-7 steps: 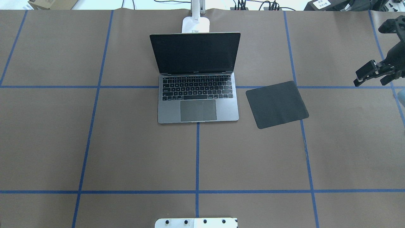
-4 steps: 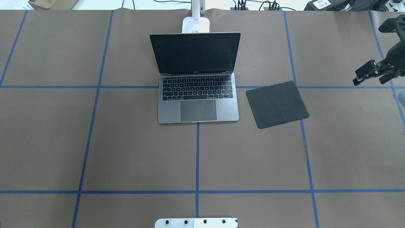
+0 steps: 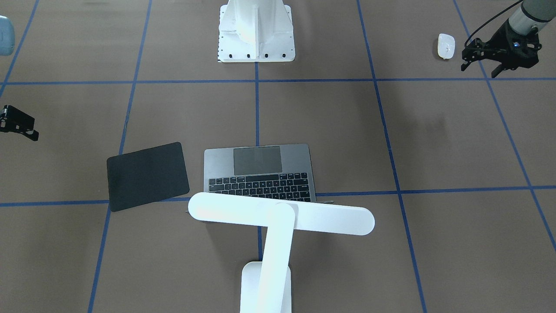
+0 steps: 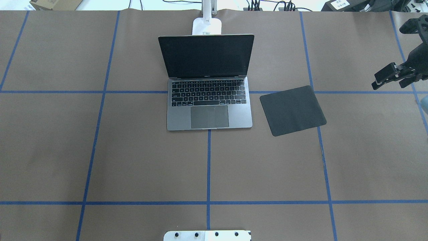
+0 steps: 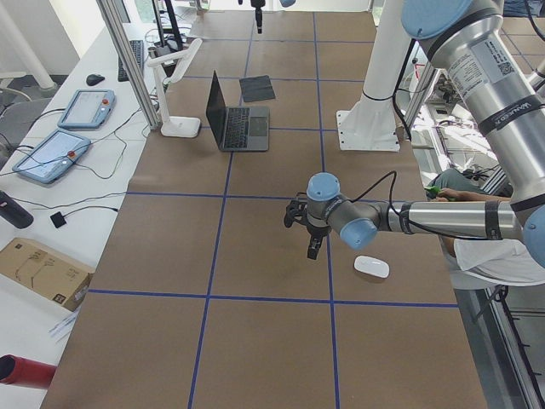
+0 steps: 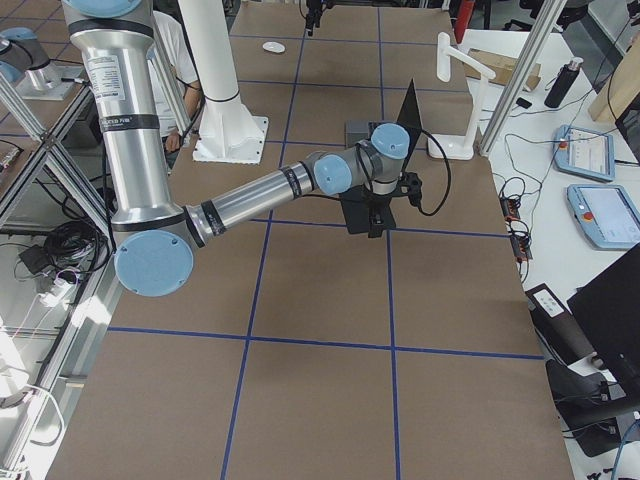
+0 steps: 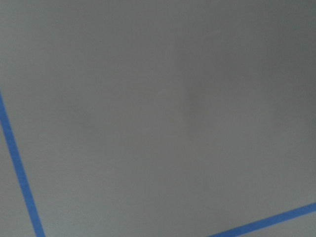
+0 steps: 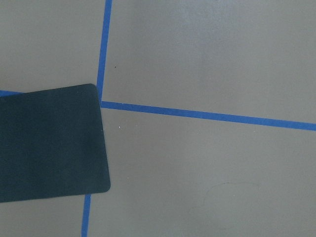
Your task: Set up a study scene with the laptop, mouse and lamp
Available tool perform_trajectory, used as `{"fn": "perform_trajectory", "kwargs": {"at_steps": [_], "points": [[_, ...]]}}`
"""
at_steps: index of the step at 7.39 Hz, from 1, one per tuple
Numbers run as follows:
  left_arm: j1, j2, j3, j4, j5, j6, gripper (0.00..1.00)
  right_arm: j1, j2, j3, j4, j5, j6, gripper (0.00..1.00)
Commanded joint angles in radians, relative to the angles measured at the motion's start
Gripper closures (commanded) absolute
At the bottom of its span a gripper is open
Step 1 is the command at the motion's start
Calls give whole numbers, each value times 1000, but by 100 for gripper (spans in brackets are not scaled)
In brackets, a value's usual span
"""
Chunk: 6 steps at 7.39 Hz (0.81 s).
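Note:
The open dark-grey laptop (image 4: 209,100) sits at the table's middle, also in the front view (image 3: 258,174). The white lamp (image 3: 282,213) stands behind it, bar head over the screen; its base (image 4: 206,26) shows overhead. The white mouse (image 3: 446,45) lies on the table on my left side, also in the left view (image 5: 371,267). My left gripper (image 3: 479,69) hovers beside the mouse, apart from it, open and empty. My right gripper (image 4: 391,82) is open and empty at the right edge, beyond the mouse pad.
A flat black mouse pad (image 4: 292,110) lies askew right of the laptop, also in the right wrist view (image 8: 49,143). The white bolted pedestal (image 3: 256,30) stands at the near edge. Blue tape lines grid the brown table. A person sits behind the pedestal (image 6: 185,60).
My right gripper has barely moved. Laptop, lamp and mouse pad have not moved.

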Motion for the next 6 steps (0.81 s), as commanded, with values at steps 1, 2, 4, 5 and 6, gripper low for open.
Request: {"fn": "perform_trajectory", "kwargs": {"at_steps": [1, 2, 4, 5, 6], "points": [[74, 64, 43, -181, 51, -94, 0, -9, -4, 1, 46, 1, 38, 1], [84, 76, 49, -187, 51, -94, 0, -19, -16, -2, 79, -1, 54, 1], [119, 99, 54, -207, 75, -132, 0, -32, -27, -2, 133, 1, 83, 1], [180, 98, 54, -232, 117, -215, 0, -36, -26, -3, 167, -2, 106, 1], [288, 98, 54, -266, 187, -320, 0, -38, -26, -9, 192, -8, 117, 1]]}}
